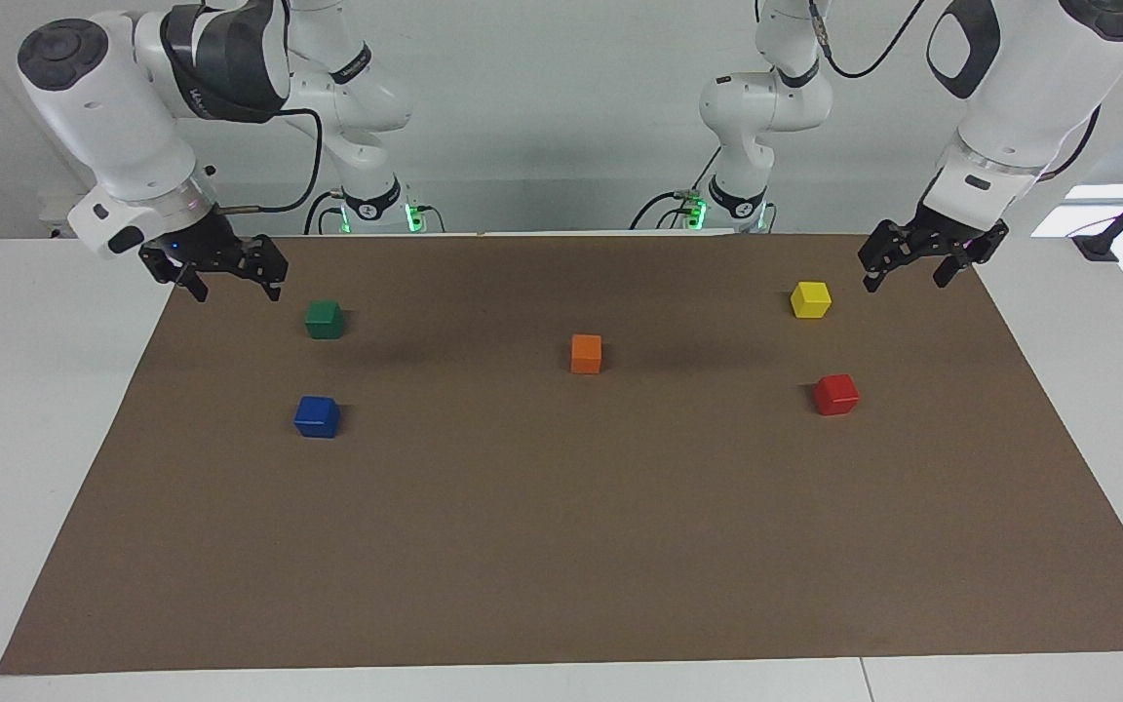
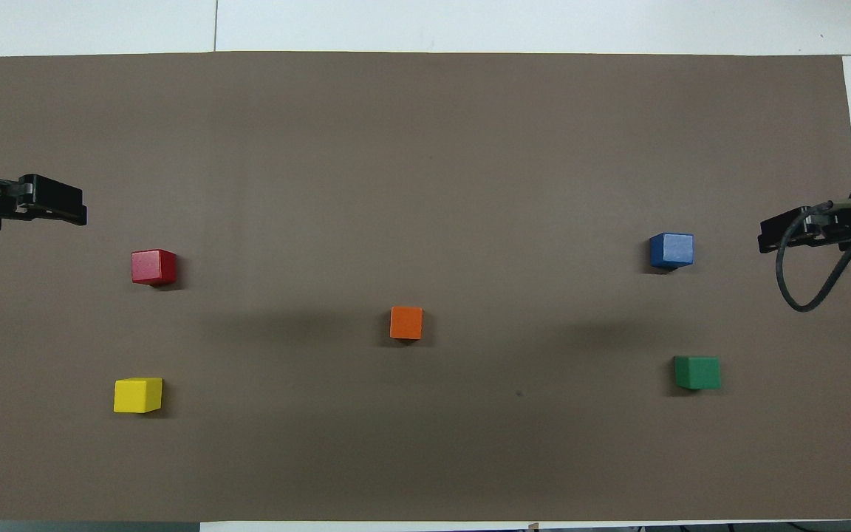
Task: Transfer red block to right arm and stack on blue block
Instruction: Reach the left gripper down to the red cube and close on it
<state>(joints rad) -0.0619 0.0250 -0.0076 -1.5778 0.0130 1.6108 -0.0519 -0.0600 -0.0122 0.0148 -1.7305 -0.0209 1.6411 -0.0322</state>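
Note:
The red block rests on the brown mat toward the left arm's end of the table. The blue block rests on the mat toward the right arm's end. My left gripper hangs open and empty above the mat's corner at the left arm's end, nearest to the red block. My right gripper hangs open and empty above the mat's edge at the right arm's end, nearest to the blue block. Both grippers are apart from every block.
A yellow cube lies nearer to the robots than the red block. A green cube lies nearer to the robots than the blue block. An orange cube sits mid-mat.

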